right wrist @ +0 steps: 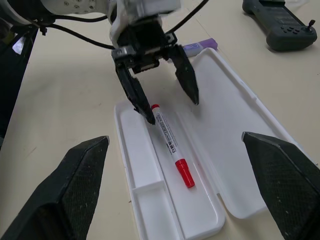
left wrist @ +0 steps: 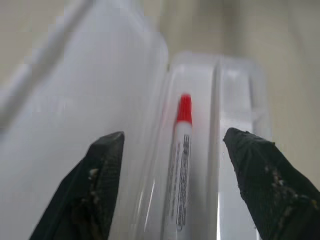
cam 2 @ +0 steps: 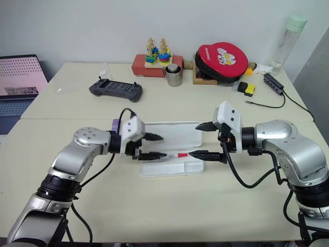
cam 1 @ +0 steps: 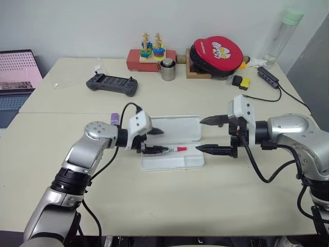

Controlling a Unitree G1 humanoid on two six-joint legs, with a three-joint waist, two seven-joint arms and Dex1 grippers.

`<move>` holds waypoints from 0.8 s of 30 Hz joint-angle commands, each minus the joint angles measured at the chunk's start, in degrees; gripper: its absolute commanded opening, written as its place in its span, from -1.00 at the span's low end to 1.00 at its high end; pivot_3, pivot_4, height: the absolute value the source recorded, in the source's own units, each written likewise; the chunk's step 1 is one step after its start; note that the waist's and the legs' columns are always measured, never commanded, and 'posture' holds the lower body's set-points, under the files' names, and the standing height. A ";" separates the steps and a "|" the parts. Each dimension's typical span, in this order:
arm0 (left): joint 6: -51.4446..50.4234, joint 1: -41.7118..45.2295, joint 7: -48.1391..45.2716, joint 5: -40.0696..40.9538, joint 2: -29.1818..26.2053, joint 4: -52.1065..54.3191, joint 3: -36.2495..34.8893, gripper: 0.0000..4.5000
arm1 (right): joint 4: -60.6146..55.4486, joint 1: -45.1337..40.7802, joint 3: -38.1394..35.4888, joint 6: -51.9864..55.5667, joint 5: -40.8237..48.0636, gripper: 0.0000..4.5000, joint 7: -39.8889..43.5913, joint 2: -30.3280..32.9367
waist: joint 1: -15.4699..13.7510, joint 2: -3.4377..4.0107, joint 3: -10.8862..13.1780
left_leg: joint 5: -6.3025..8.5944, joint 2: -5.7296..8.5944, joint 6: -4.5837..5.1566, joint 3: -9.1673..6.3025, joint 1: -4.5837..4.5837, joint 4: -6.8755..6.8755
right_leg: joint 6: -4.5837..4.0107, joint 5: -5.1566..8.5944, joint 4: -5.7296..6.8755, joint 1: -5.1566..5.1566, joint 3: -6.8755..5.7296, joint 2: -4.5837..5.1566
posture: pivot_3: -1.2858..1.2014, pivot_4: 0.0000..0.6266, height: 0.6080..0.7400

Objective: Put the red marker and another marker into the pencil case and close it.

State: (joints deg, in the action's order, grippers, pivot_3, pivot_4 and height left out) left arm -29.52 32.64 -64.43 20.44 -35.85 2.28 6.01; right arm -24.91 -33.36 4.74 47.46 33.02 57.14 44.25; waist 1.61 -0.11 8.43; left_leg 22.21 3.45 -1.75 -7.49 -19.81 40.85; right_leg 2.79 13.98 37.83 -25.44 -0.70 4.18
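At centre of the head view, the slim white red-capped marker [cam 1: 172, 150] lies in the open white plastic hinged pencil case [cam 1: 175, 160], the empty left gripper [cam 1: 154, 141] spread over its tail and the right gripper [cam 1: 212, 135] wide open; in the right wrist view, the stubby purple marker [right wrist: 200, 46] lies at upper centre, beside the case.

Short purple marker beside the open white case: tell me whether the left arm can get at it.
Probably yes. The short purple marker lies uncovered on the table just past the white plastic pencil case, close behind the left gripper, whose fingers stand open.
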 commanded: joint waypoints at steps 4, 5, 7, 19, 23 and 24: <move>-7.77 9.79 29.60 9.89 9.68 -0.35 -24.19 0.98 | 5.93 -9.02 -3.53 -2.50 0.76 1.00 -4.72 -6.35 | 0.01 -0.01 0.00 | 0.00 0.00 0.00 0.02 0.03 0.09 | 0.00 0.00 0.08 0.01 0.00 0.00 | 0.03 -0.52 1.00; -8.25 10.89 34.79 9.50 10.58 -1.27 -26.95 0.98 | 7.14 -10.11 -3.39 -2.99 0.19 1.00 -5.27 -7.00 | 0.06 -0.02 -0.01 | 0.00 0.00 0.00 0.02 0.03 0.11 | 0.00 0.00 0.11 0.01 0.01 0.00 | 0.03 -0.52 1.00; -8.53 11.33 41.72 8.39 11.36 -2.30 -30.36 0.98 | 8.94 -11.65 -3.04 -3.77 -0.46 1.00 -5.79 -7.97 | 0.24 -0.03 -0.02 | 0.00 0.00 -0.01 0.04 0.05 0.11 | 0.00 0.00 0.14 -0.02 0.01 0.00 | 0.03 -0.52 1.00; -17.69 -2.06 51.52 -0.85 9.49 -8.10 -23.89 0.98 | 15.01 -17.78 0.65 -7.70 -4.88 1.00 -6.95 -13.62 | -0.15 -0.14 -0.09 | 0.00 0.16 -0.02 -0.23 -0.03 0.09 | -0.01 -0.01 0.14 -0.13 0.00 0.08 | 0.03 -0.52 1.00; -19.84 -2.45 51.78 -0.67 10.21 -10.42 -23.19 0.98 | 14.54 -17.72 0.61 -7.49 -4.96 1.00 -6.91 -13.92 | 0.19 -0.14 -0.09 | 0.00 0.22 -0.02 -0.18 0.00 0.08 | -0.01 -0.01 0.17 -0.14 0.00 0.15 | 0.03 -0.52 1.00; -19.88 -2.64 50.90 -1.08 9.83 -10.89 -21.92 0.98 | 14.47 -17.68 0.61 -7.48 -4.99 1.00 -6.91 -13.90 | 0.24 -0.14 -0.09 | 0.00 0.21 -0.02 -0.18 0.00 0.08 | -0.01 -0.01 0.17 -0.15 0.01 0.15 | 0.03 -0.52 1.00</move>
State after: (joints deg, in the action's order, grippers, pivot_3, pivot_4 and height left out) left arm -48.80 29.73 -12.64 19.94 -25.33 -9.03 -16.89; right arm -8.92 -49.93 6.01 40.78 28.10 50.16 30.30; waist 1.85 -0.25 8.34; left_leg 22.21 3.65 -1.77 -7.67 -19.81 40.91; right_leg 2.78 13.97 38.03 -25.60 -0.69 4.33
